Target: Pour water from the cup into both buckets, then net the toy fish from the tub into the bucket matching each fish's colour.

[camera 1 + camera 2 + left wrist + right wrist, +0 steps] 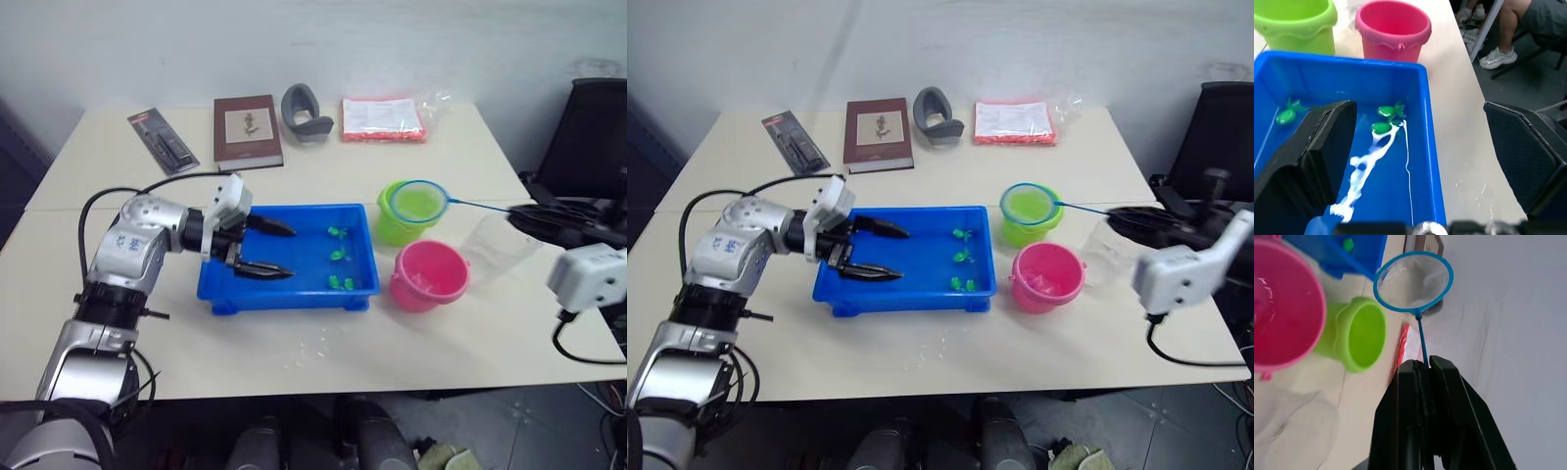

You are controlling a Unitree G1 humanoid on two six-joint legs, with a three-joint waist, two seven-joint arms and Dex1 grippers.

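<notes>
The blue tub [284,294] sits mid-table with four green toy fish [339,256] at its right end, also in the left wrist view [1383,128]. My left gripper [284,251] hovers open over the tub's left half, holding nothing. The lime-green bucket [404,230] and pink bucket [429,276] stand right of the tub. The net [417,201], with its blue hoop, hangs over the green bucket. My right gripper [1425,366] is shut on the net's thin handle. The clear cup [495,245] stands upright right of the buckets, below that handle.
Along the far edge lie a black package [162,140], a brown book [247,130], a grey curved object [306,113] and a red-and-white bag [382,119]. A black chair [593,137] stands at the right. Water drops [309,348] lie before the tub. A seated person's legs [1508,29] are off the table's near edge.
</notes>
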